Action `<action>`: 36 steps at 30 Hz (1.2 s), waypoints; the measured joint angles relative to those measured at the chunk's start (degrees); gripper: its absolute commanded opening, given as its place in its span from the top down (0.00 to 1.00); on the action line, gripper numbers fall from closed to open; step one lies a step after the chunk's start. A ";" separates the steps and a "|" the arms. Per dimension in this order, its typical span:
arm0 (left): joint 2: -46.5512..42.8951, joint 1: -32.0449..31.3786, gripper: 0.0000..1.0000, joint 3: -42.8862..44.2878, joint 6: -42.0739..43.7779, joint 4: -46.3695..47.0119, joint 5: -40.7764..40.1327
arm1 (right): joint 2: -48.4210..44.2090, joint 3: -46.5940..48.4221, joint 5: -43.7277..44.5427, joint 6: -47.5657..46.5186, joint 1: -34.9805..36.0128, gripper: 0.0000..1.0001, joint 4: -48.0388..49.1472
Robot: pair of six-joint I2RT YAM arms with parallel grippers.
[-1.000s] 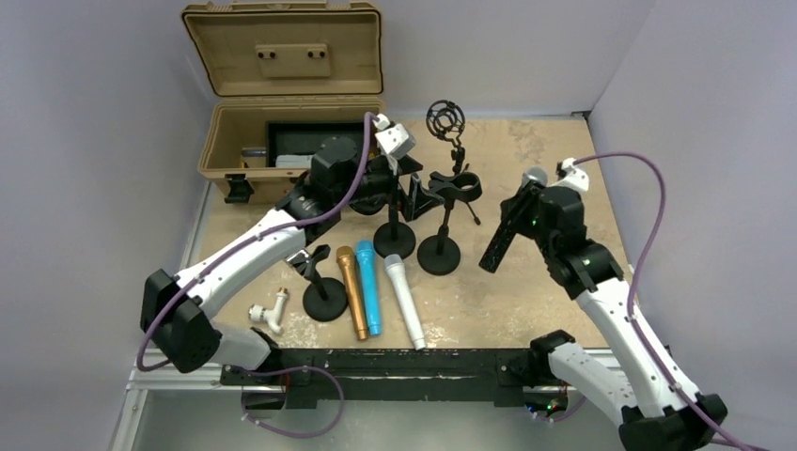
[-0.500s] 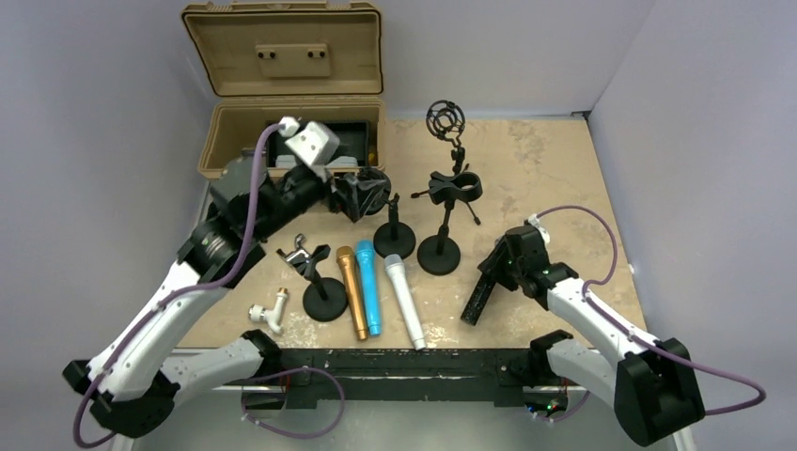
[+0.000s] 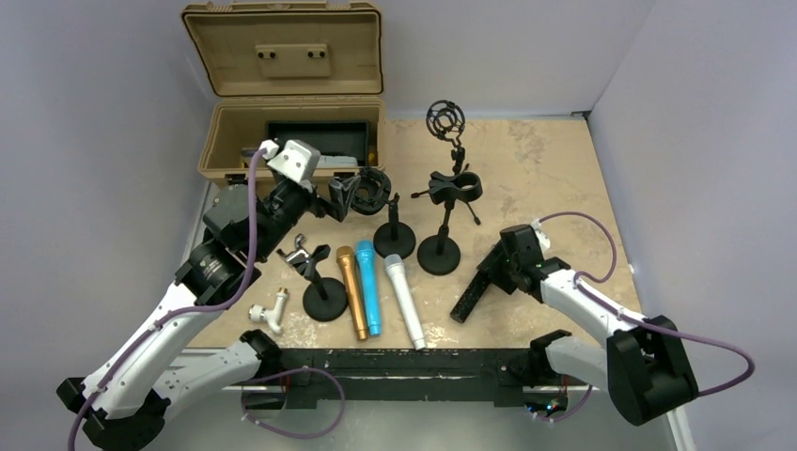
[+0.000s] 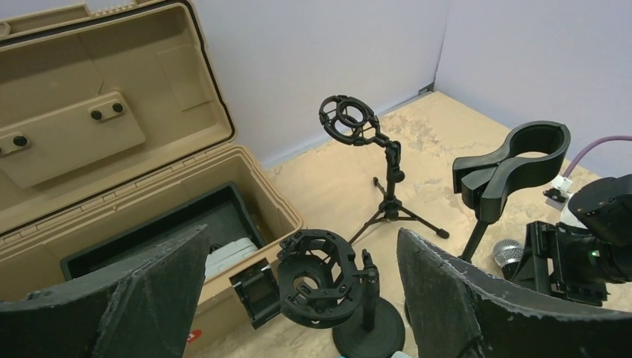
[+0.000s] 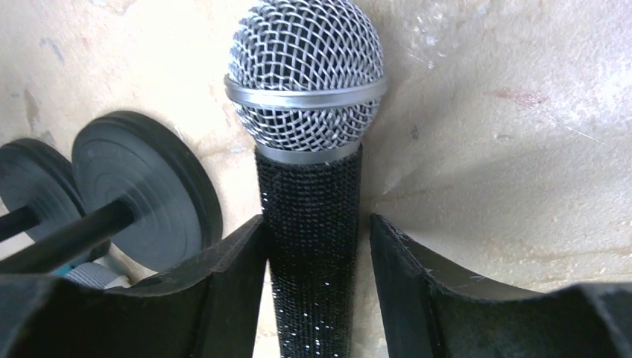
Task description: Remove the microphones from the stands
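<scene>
The black microphone [image 3: 467,299] with a silver mesh head [image 5: 309,82] lies slanted low on the table at the near right, out of any stand. My right gripper [image 3: 491,272] straddles its handle [image 5: 313,224]. The jaws are slightly parted, with a gap showing at the right finger [image 5: 417,261]. The clamp stand [image 3: 439,252] stands empty; its clamp also shows in the left wrist view [image 4: 514,153]. My left gripper [image 3: 346,197] is wide open and empty, hovering by the shock-mount stand [image 4: 320,276].
An open tan case [image 3: 291,141] sits at the back left. A tripod stand with shock mount [image 3: 445,120] is behind. Gold [image 3: 352,291], blue [image 3: 368,287] and white [image 3: 402,299] microphones lie near the front, beside a small clip stand [image 3: 324,299] and a white fitting [image 3: 267,312].
My right arm has brought the black microphone down and toward the near edge, away from the stands. My left arm has pulled back to the left from the stands.
</scene>
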 measured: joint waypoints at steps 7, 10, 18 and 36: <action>-2.21 -0.11 0.08 -0.63 -0.15 1.16 0.00 | 2.91 2.08 0.72 1.40 0.02 0.40 -0.31; -2.56 -0.11 0.08 -0.63 -0.20 1.49 0.07 | 2.64 2.80 1.40 1.25 0.00 0.30 -1.64; -2.49 -0.33 0.07 -0.66 -0.35 1.51 3.19 | -6.14 11.37 4.42 -1.79 0.00 0.18 -6.93; 0.17 -1.97 0.09 -0.66 -0.74 1.42 5.95 | -33.90 21.51 -12.81 -25.57 0.00 0.01 4.20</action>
